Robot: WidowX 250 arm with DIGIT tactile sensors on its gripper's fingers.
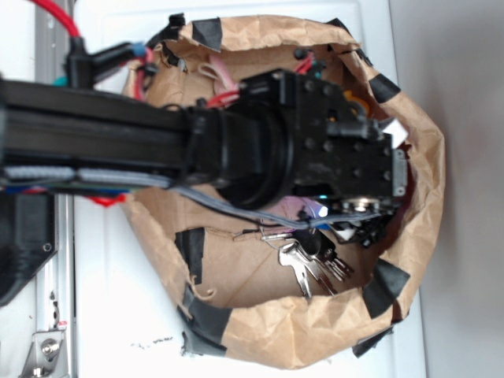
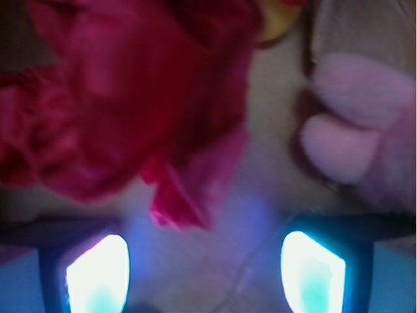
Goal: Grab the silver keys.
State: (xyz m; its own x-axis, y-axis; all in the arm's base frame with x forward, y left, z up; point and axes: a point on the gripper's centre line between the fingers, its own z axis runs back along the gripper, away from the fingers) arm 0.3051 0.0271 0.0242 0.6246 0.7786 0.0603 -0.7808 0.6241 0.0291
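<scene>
Bag-floor silver keys lie beside spread jaws.

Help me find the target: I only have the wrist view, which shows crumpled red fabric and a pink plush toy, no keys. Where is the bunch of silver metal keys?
Observer: The bunch of silver metal keys lies on the floor of the crumpled brown paper bag, off to one side of the robot arm's black wrist block, outside your frame.
Operator: Is anything lying on top of them?
Observer: The fanned key blades lie bare; only the ring end runs under the wrist block's edge.
Operator: Is the bag wall close to them?
Observer: Yes, the wall, patched there with a strip of black tape, rises right beside the keys.
</scene>
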